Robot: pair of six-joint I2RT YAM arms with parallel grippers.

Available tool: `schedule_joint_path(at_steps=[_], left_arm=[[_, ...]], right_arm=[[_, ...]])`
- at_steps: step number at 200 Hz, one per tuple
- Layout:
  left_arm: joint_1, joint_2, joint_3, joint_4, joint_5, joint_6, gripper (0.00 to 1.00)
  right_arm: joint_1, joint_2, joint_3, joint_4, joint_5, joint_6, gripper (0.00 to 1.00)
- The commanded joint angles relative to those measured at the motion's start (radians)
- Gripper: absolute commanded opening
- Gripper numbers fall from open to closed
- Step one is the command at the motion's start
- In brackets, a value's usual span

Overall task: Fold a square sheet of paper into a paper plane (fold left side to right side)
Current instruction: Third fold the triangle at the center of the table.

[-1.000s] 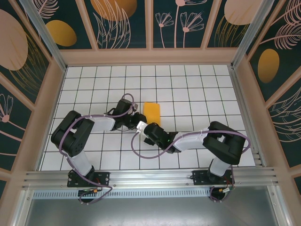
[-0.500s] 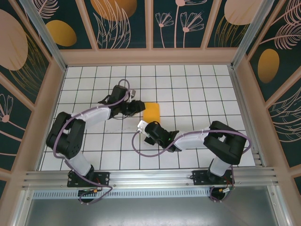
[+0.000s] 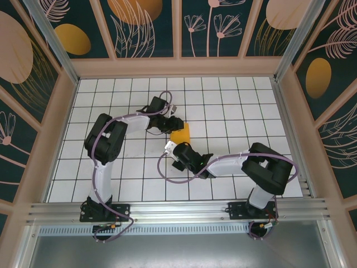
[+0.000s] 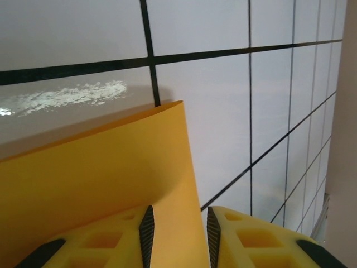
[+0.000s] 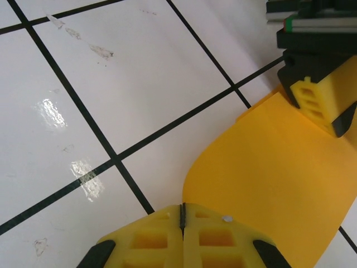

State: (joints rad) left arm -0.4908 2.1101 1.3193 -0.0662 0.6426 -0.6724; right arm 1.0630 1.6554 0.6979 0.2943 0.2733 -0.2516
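Since half a second ago the left arm has swung toward the centre of the top view, and the left gripper now sits at the upper left edge of the orange-yellow sheet of paper, just right of the middle of the frame. The right gripper meets the same sheet from below. The surface is a white tabletop ruled with black grid lines. It is boxed in by dark teal wall panels with leaf and flower patterns, and an aluminium rail runs across the bottom of the frame. Bare tiles lie to the right of the sheet and toward the top of the frame, well apart from both arms. In the left wrist view the jaws stand apart, with the sheet's right edge running down into the gap between the yellow fingers. The sheet's far edge curls up off the tiles over a soft shadow. In the right wrist view the right gripper's jaws are pressed together with only a thin seam between them. The sheet's curved corner reaches right to them, but whether any paper is pinched cannot be told. Both grippers cover parts of the sheet from above, and each wrist view cuts it off at the frame edges. A glare patch and faint scuffs mark the tiles.
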Motion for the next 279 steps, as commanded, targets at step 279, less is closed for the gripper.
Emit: schedule_joint_path(at_steps=[279], left_arm=[[-0.023,0.093,0.033,-0.119,-0.069,0.097,0.29]], right_arm=[[-0.304,0.103,0.17,-0.203,-0.312,0.252,0.0]])
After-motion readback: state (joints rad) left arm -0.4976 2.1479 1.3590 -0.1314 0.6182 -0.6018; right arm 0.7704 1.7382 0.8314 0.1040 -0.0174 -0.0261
